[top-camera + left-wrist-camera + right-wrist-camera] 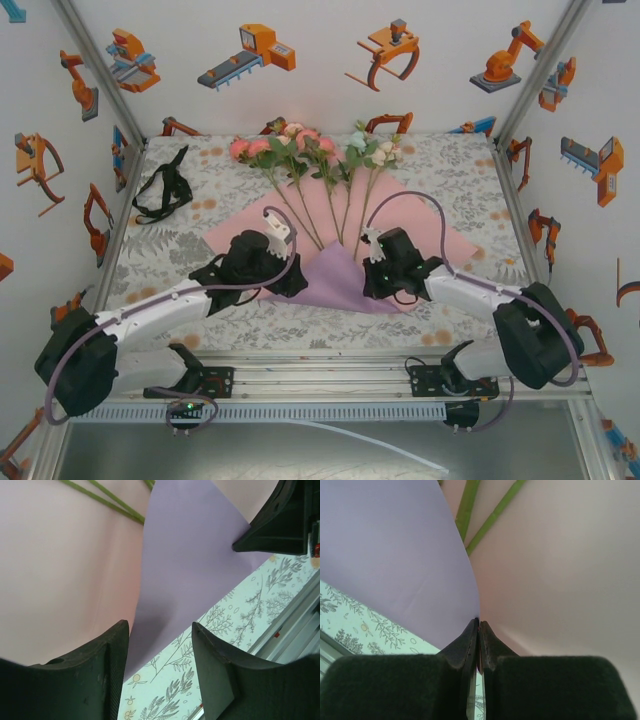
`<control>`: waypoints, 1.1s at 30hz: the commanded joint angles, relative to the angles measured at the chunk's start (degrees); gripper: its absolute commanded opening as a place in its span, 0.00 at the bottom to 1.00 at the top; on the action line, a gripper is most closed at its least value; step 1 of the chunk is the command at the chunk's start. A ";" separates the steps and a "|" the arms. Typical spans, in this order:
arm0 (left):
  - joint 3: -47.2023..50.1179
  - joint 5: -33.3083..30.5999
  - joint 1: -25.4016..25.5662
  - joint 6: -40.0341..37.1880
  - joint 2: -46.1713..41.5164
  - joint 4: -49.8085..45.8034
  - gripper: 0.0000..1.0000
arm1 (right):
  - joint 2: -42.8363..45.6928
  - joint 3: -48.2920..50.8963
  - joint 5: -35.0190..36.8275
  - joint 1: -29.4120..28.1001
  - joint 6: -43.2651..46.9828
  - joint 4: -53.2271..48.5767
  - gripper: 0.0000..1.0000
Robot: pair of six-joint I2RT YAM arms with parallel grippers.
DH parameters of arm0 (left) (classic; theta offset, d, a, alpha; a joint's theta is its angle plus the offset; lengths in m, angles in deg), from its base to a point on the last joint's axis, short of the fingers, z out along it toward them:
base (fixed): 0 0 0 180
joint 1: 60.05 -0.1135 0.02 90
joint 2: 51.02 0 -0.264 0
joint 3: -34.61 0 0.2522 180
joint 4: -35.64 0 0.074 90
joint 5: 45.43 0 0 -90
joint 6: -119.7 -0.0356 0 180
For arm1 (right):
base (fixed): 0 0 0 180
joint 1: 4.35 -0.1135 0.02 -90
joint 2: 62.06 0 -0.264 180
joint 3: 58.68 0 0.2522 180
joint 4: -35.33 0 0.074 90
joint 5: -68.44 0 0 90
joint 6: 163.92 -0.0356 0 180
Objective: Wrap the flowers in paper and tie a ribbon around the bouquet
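Paper [425, 228], pink face up on the table [200, 235], lilac near corner folded over the stalk ends of the flowers [310, 150]. Hazard, as I judge it: the single thin pinch may slip or tear if I pull, and the dragged sheet would roll the stalks askew. Right gripper [479, 622], jaws nipped almost together on the fold's edge; left gripper [160, 630], jaws half apart over the lilac flap, gripping nothing.
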 commanded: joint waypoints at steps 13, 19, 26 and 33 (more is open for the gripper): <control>0.70 -5.77 1.62 -1.01 12.09 10.02 0.38 | 1.89 -4.74 12.02 -0.04 -4.25 -12.88 0.51; 1.11 -7.69 1.62 -0.31 14.83 11.15 0.31 | 12.76 -9.74 18.44 -6.52 -6.93 -18.00 0.61; 0.60 -6.67 1.45 0.32 15.93 15.61 0.06 | 5.87 -7.50 9.37 -19.96 -17.15 6.46 0.57; 0.46 -8.54 0.44 0.81 17.68 18.89 0.00 | -5.63 -8.43 13.41 -20.29 -20.86 8.53 0.54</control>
